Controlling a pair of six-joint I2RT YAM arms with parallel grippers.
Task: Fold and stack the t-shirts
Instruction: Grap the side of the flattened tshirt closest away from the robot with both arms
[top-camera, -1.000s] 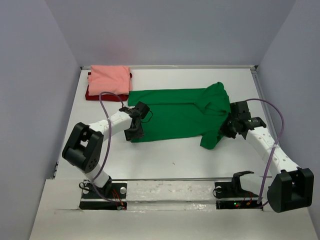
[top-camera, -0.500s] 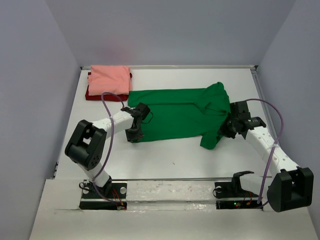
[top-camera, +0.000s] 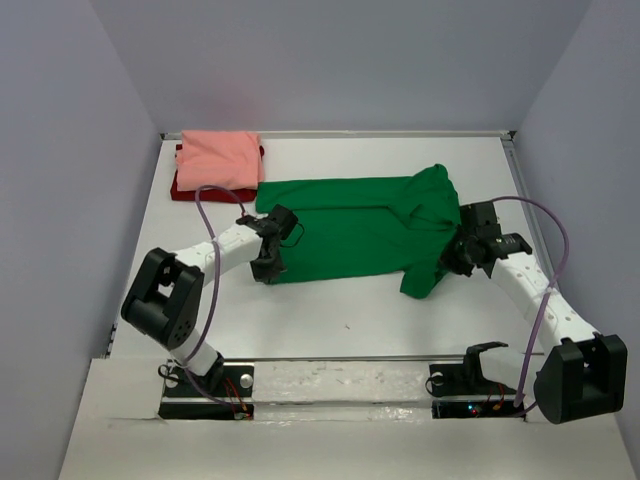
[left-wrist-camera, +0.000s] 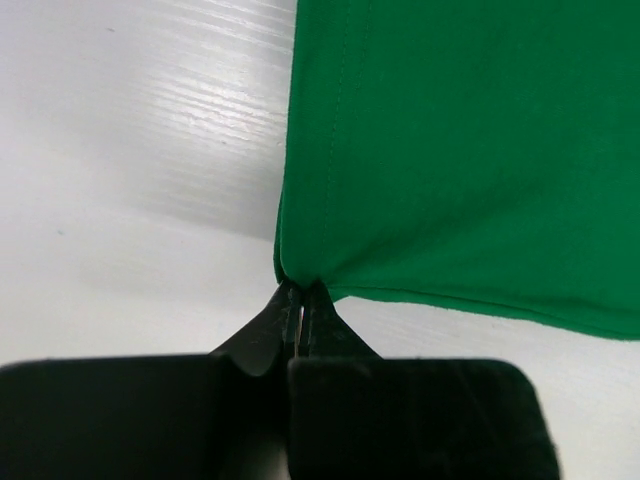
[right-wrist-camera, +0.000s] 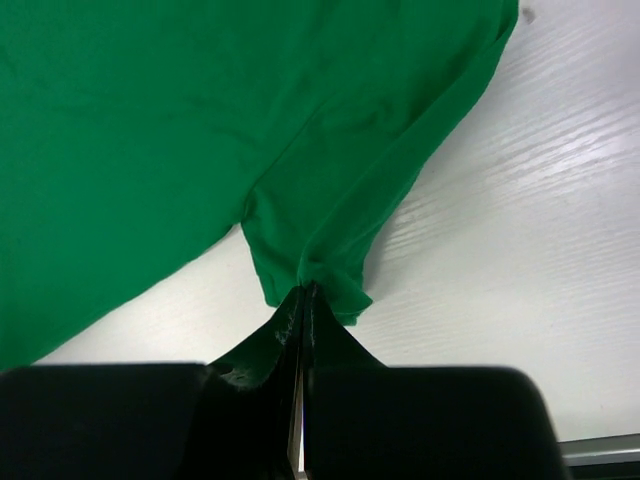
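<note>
The green t-shirt (top-camera: 355, 225) lies spread across the middle of the table, its sleeve end bunched at the right. My left gripper (top-camera: 268, 270) is shut on the shirt's near left corner (left-wrist-camera: 300, 270), the cloth pinched between the fingertips. On the right, my right gripper (top-camera: 447, 262) is shut on the puckered sleeve edge (right-wrist-camera: 310, 275). A folded salmon pink t-shirt (top-camera: 218, 157) rests on a folded dark red t-shirt (top-camera: 190, 190) at the back left corner.
White table (top-camera: 330, 320) bounded by grey walls on the left, right and back. The arm bases and a metal rail (top-camera: 340, 375) run along the near edge. Purple cables (top-camera: 555, 250) loop above each arm.
The left gripper has closed on the green shirt's near left corner. The right arm has stayed still, holding the sleeve.
</note>
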